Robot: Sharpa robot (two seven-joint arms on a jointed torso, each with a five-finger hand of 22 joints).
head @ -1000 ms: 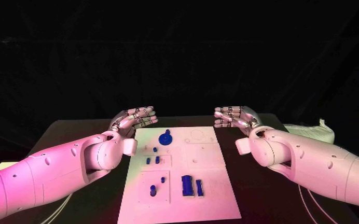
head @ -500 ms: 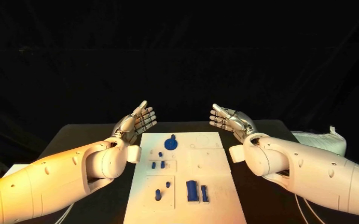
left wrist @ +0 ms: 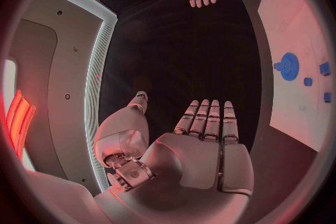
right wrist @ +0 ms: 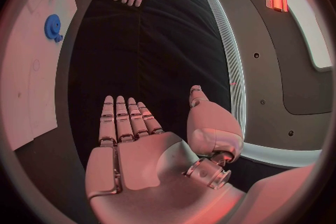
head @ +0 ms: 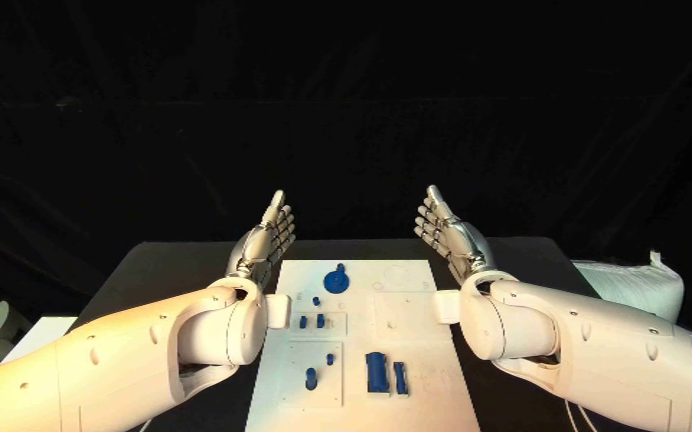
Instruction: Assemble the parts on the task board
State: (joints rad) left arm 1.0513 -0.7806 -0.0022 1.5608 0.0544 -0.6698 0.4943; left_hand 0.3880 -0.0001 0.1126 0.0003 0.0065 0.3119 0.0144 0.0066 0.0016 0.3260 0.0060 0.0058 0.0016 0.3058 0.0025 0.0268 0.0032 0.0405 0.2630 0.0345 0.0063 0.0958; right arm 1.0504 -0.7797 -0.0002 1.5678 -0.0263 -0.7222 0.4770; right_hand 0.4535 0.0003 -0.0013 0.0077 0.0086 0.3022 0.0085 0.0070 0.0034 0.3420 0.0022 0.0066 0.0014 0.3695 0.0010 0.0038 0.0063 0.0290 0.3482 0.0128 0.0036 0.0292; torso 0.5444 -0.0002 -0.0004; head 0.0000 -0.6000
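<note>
You have both the left hand [head: 265, 236] and right hand [head: 449, 235] raised flat and released, holding nothing, flanking the board [head: 418, 352] and its blue parts [head: 378, 370].

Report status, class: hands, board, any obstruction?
Left robot hand open, right robot hand open, both raised flanking the task board. Blue parts lie on it, untouched. Nothing in the way.

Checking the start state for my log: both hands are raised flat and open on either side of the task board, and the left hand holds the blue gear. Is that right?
Not quite. The left hand holds nothing; the blue gear lies on the task board, as the head view shows. The rest stands: both it and the right hand are raised flat and open on either side of the board.
</note>
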